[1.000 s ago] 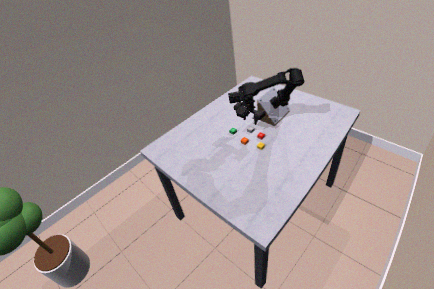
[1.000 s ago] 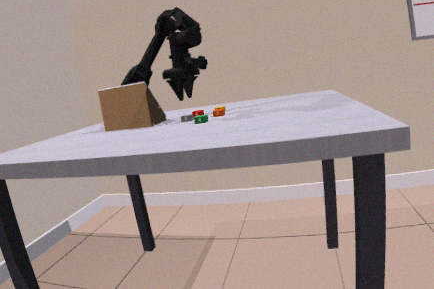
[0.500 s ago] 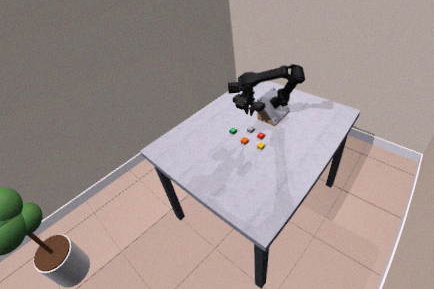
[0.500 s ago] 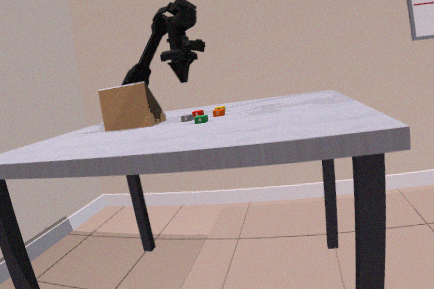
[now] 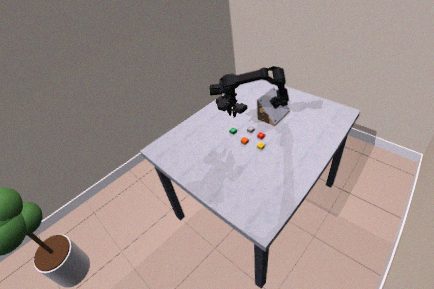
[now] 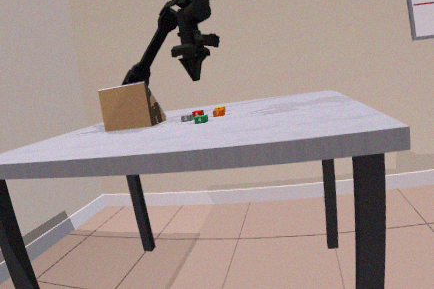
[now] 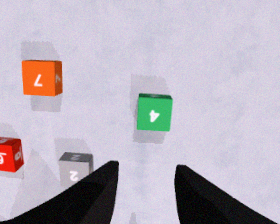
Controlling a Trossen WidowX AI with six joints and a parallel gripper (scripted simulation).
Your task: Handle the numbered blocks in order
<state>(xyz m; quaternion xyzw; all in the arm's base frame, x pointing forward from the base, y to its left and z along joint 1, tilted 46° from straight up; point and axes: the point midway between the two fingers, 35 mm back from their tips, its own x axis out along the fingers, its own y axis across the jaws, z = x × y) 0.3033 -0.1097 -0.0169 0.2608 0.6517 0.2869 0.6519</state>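
Observation:
My gripper [image 5: 233,114] [image 6: 196,79] [image 7: 147,171] hangs well above the table, its fingers partly open with nothing between them. The green block [image 5: 233,131] [image 6: 201,119] [image 7: 154,113] shows a 4 and lies just ahead of the fingertips in the wrist view. The grey block [image 5: 251,130] [image 6: 186,118] [image 7: 75,169] shows a 2, partly hidden by the left finger there. The orange block [image 5: 244,141] [image 6: 219,113] [image 7: 39,78] shows a 7. The red block [image 5: 261,136] [image 6: 198,113] [image 7: 9,155] shows a 6 or 9. The yellow block [image 5: 261,146] [image 6: 220,108] has no readable digit.
A box with wood-coloured sides [image 5: 266,115] [image 6: 125,108] stands on the table [image 5: 200,146] [image 6: 280,136] beside the arm's base, behind the grey block. A potted plant [image 5: 62,261] stands on the floor, away from the table.

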